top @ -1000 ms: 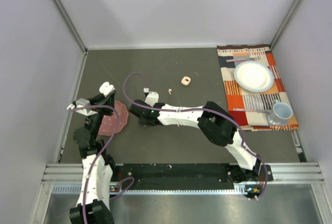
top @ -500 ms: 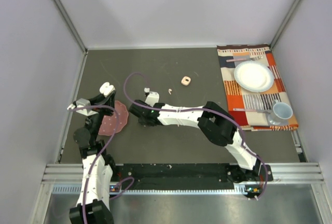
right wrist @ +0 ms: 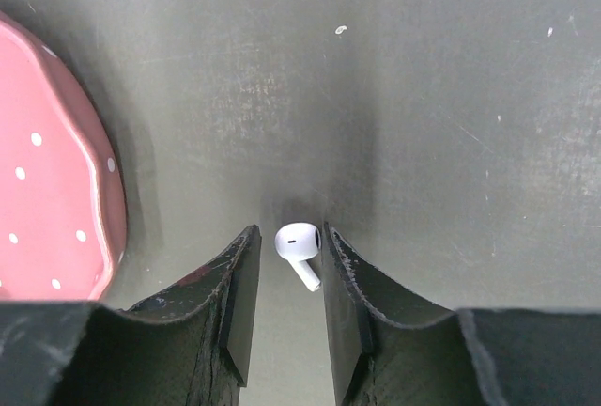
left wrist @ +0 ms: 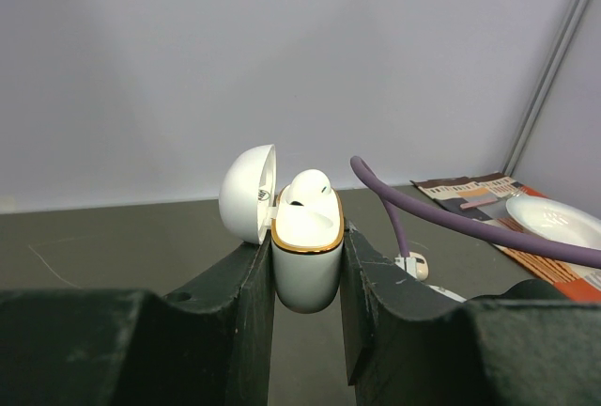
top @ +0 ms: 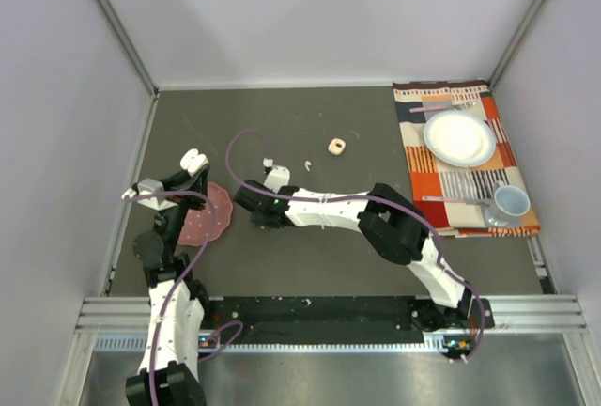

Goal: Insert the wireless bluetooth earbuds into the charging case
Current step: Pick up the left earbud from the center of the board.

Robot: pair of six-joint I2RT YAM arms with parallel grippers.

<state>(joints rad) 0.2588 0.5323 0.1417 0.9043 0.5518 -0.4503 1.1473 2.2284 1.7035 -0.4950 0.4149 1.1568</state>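
Note:
My left gripper (top: 192,167) is shut on a white charging case (left wrist: 306,260) with a gold rim, held up off the table. Its lid (left wrist: 249,193) is open and one white earbud (left wrist: 307,189) sits inside. The case also shows in the top view (top: 193,159). My right gripper (right wrist: 289,265) is low over the dark table, near the table's middle (top: 252,207). A white earbud (right wrist: 298,248) lies between its jaws; it touches the right finger (right wrist: 340,284) and a small gap separates it from the left one. A peach case (top: 336,147) and a peach earbud (top: 306,163) lie farther back.
A pink dotted dish (top: 205,213) lies under the left arm and shows at the left of the right wrist view (right wrist: 47,162). A striped placemat (top: 465,157) at the right holds a white plate (top: 459,137), a mug (top: 511,202) and cutlery. A purple cable (left wrist: 441,218) loops between the arms.

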